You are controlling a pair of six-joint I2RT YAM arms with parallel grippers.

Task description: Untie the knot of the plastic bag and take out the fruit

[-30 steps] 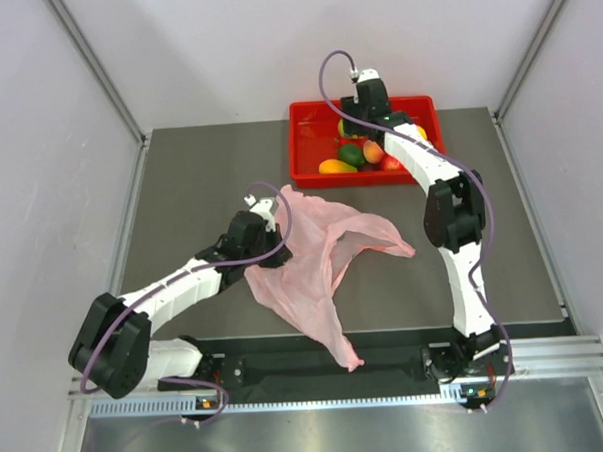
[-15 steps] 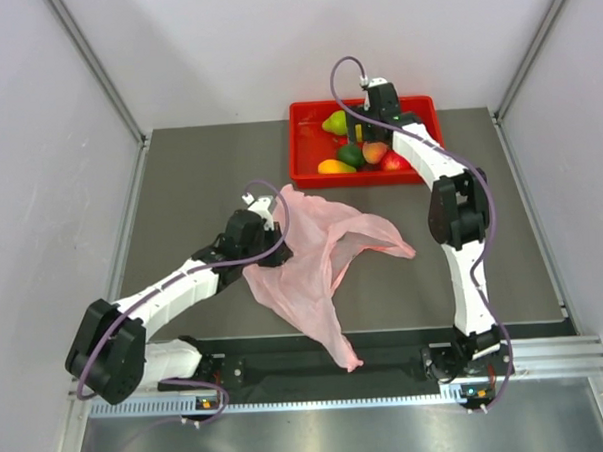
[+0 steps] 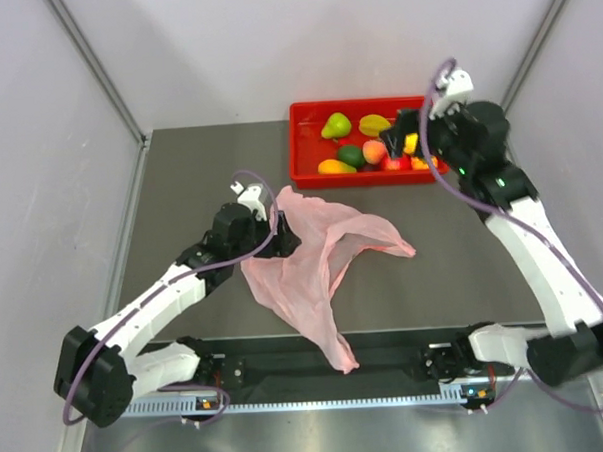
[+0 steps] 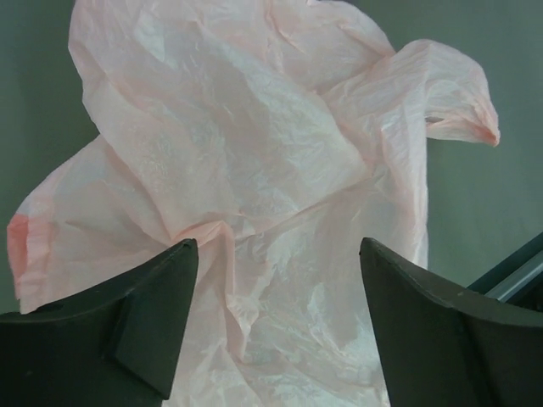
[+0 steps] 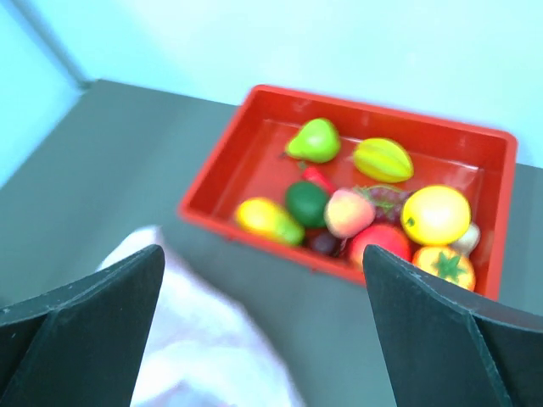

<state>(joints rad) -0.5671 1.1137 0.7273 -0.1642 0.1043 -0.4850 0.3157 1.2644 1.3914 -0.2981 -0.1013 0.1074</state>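
Observation:
The pale-pink plastic bag [image 3: 318, 265] lies flat and crumpled on the dark table, and it fills the left wrist view [image 4: 254, 153]. The knot is out of view. My left gripper [image 3: 282, 237] hovers over the bag's left edge, open [image 4: 278, 254], with nothing between its fingers. The fruit lies in the red tray [image 3: 300, 146]: a green pear [image 5: 314, 140], a yellow-green oval [image 5: 382, 158], a peach [image 5: 348, 212] and a round yellow one [image 5: 435, 214]. My right gripper [image 3: 403, 141] is open over the tray's right end [image 5: 263, 254] and holds nothing.
The tray [image 5: 212, 191] also holds a dark green round fruit [image 5: 305, 202], a yellow-green mango [image 5: 267, 219], a red fruit [image 5: 386, 242] and dark grapes. White walls stand on three sides. A metal rail [image 3: 387, 357] runs along the near edge.
My left gripper has opened and let go of the bag's edge. The right arm has swung back to the right from over the tray, jaws wider, uncovering the pear and the oval fruit.

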